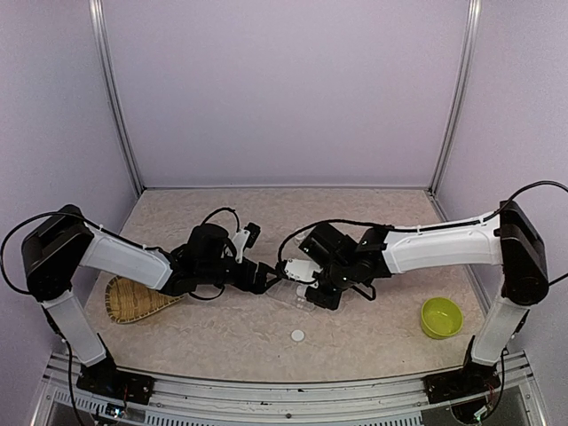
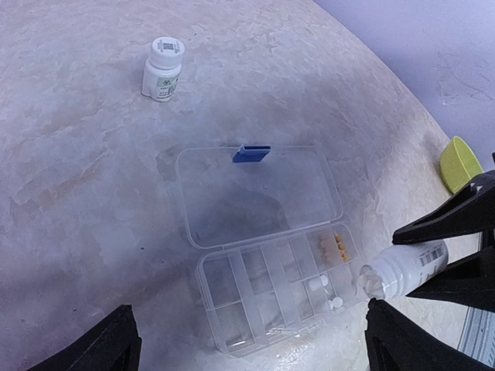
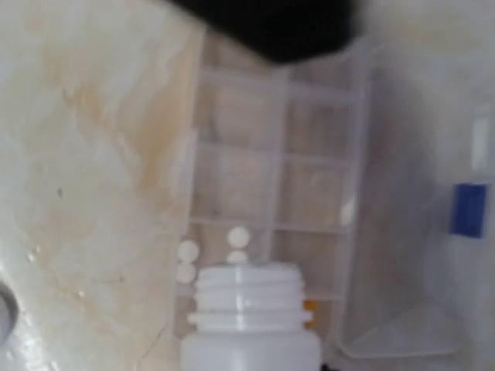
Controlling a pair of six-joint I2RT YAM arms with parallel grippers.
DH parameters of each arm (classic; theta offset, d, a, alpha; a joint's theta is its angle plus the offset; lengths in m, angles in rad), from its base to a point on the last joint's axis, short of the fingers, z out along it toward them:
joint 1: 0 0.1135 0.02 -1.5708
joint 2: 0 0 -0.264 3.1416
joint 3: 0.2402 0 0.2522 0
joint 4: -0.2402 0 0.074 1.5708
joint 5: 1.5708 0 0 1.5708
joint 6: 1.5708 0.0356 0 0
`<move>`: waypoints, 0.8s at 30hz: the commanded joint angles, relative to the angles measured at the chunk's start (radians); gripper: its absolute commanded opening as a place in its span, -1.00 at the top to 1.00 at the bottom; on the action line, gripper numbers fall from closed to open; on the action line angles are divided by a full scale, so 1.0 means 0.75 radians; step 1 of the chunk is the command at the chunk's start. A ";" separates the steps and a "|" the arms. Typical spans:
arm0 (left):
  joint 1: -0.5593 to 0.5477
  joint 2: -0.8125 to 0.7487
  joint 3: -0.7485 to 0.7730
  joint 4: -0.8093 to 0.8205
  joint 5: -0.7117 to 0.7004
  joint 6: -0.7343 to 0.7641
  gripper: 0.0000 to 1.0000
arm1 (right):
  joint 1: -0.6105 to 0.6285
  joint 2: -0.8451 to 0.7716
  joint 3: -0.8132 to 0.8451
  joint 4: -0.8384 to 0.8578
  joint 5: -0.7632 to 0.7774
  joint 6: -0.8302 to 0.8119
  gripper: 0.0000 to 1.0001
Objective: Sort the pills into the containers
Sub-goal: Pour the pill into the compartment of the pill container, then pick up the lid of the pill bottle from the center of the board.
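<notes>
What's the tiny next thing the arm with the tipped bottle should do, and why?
Probably tip the white bottle slightly further without shifting sideways. The right gripper holds it uncapped, mouth over the end compartments of the clear box, where only a few white pills lie. The orange pills sit in a neighbouring compartment, so drifting sideways could mix them.

The box (image 2: 255, 197) is clear glossy plastic (clasp (image 2: 251, 154) opaque blue), the bottle (image 2: 406, 267) white plastic, the tabletop (image 2: 77, 154) matt.

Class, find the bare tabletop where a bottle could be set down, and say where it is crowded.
Free: tabletop between bamboo tray and loose cap; between cap and green bowl. Crowded: centre, both arms meeting over the pill box.
</notes>
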 commanded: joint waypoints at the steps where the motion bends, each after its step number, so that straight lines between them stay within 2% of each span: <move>1: 0.006 0.010 0.020 0.025 0.016 -0.002 -0.97 | 0.013 -0.133 -0.098 0.154 0.016 0.043 0.60; 7: 0.006 0.008 0.017 0.030 0.019 -0.008 -0.97 | 0.013 -0.264 -0.280 0.429 0.003 0.107 0.62; 16: 0.006 -0.001 0.013 0.033 0.019 -0.009 -0.97 | 0.013 -0.525 -0.576 0.992 -0.007 0.137 0.65; 24: 0.005 -0.012 0.009 0.034 0.019 -0.006 -0.98 | 0.013 -0.680 -0.672 1.123 -0.033 0.115 0.66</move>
